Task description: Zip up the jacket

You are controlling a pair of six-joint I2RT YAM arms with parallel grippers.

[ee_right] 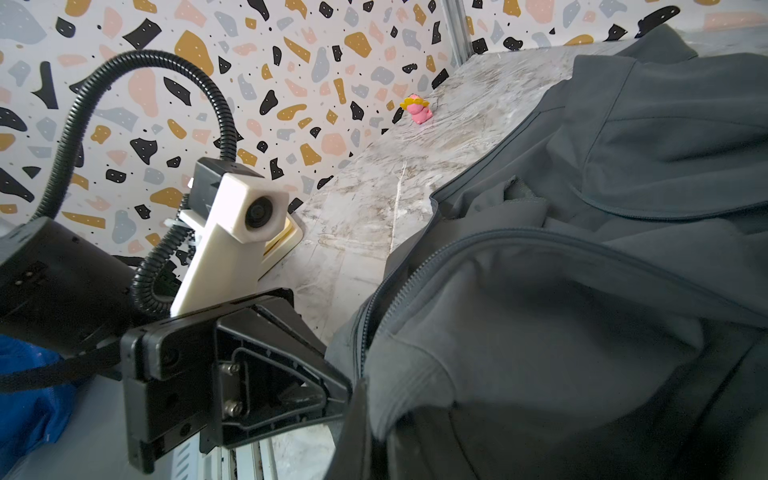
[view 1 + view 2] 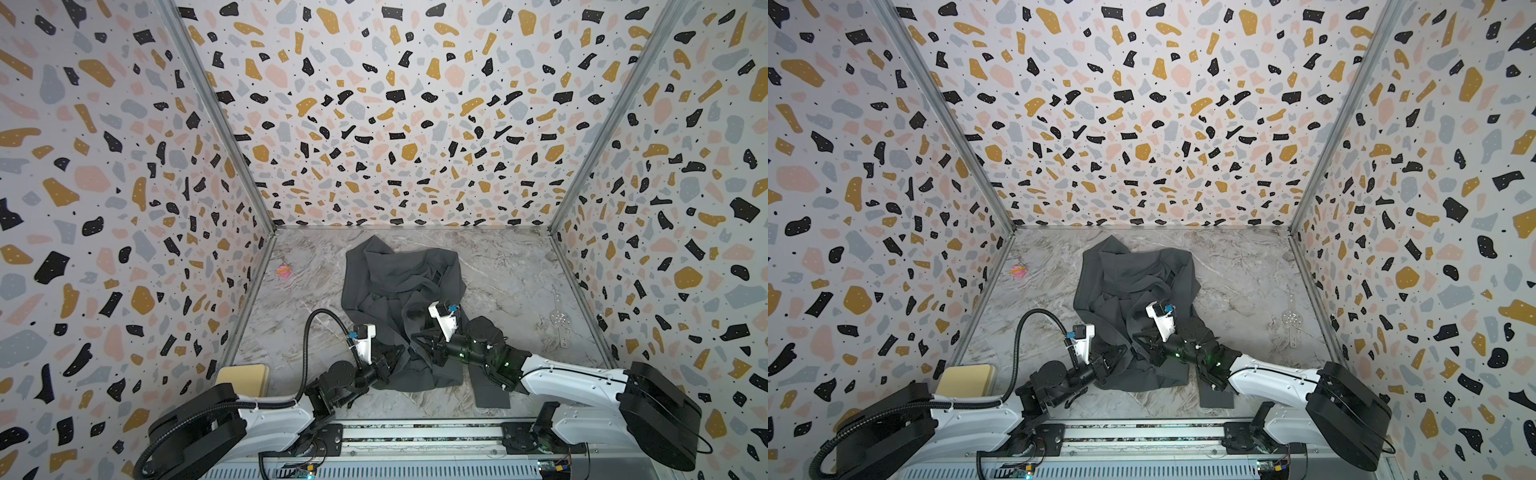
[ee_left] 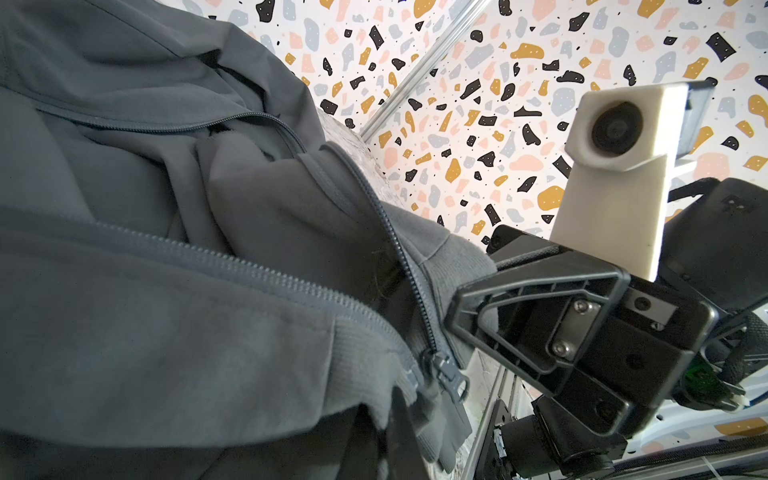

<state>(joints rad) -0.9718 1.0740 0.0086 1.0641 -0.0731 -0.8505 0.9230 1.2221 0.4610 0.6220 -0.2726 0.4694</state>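
The dark grey jacket point(image 2: 399, 286) point(image 2: 1133, 282) lies crumpled on the middle of the marble table. Its two rows of zipper teeth spread apart and meet at the slider point(image 3: 451, 376) by the ribbed hem. My left gripper point(image 2: 395, 358) point(image 2: 1115, 356) point(image 3: 390, 436) is shut on the hem fabric just beside the slider. From the opposite side my right gripper point(image 2: 417, 343) point(image 2: 1140, 341) point(image 1: 374, 440) is shut on the jacket's other front edge, next to the teeth. The two grippers are nearly tip to tip, and fabric hides most of each gripper's own fingers.
A small pink and yellow object point(image 2: 284, 271) point(image 1: 417, 109) lies at the back left. A clear plastic tool point(image 2: 559, 320) lies at the right. A cream block point(image 2: 243, 378) stands at the front left corner. One jacket sleeve point(image 2: 492, 395) trails towards the front rail. Patterned walls close three sides.
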